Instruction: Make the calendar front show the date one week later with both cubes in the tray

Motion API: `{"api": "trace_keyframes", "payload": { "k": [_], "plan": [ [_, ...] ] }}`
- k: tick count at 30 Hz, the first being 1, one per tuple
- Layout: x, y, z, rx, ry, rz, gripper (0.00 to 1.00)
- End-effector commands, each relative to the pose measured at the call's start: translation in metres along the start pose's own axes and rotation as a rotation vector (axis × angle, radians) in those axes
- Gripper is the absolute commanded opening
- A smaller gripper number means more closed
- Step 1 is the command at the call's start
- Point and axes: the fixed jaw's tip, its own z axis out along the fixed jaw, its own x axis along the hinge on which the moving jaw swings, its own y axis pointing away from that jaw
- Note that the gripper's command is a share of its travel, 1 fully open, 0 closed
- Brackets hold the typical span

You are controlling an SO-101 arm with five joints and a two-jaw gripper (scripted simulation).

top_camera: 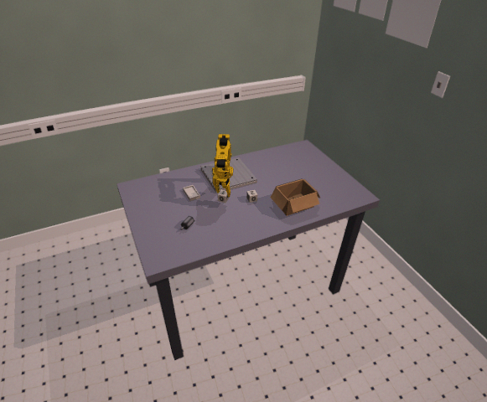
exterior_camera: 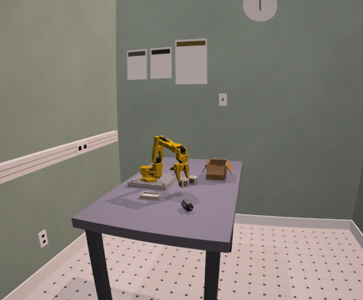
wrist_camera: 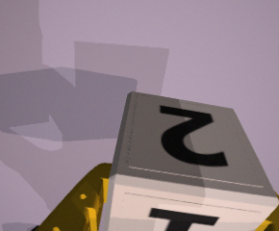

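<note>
My gripper (top_camera: 222, 193) is shut on a white number cube (top_camera: 222, 197) and holds it low over the purple table, in front of my base plate. In the wrist view the cube (wrist_camera: 192, 168) fills the lower middle, with a 2 on its far face and part of another digit below. In the exterior view this cube (exterior_camera: 184, 183) shows a 0. The second cube (top_camera: 251, 196) sits on the table to its right, also seen in the exterior view (exterior_camera: 192, 180). The small white tray (top_camera: 191, 192) lies empty to the left of my gripper.
An open cardboard box (top_camera: 295, 197) stands at the right. A small dark cylinder (top_camera: 187, 223) lies nearer the front edge. The grey base plate (top_camera: 229, 173) is behind my gripper.
</note>
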Motion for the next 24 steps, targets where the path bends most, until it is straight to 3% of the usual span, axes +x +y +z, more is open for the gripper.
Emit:
{"api": "trace_keyframes", "payload": {
  "k": [1,24],
  "plan": [
    [-0.0003,0.0014,0.0005,0.003,0.006,-0.003,0.00],
    [-0.0003,0.0013,0.0068,0.003,0.006,-0.003,0.00]
  ]
}}
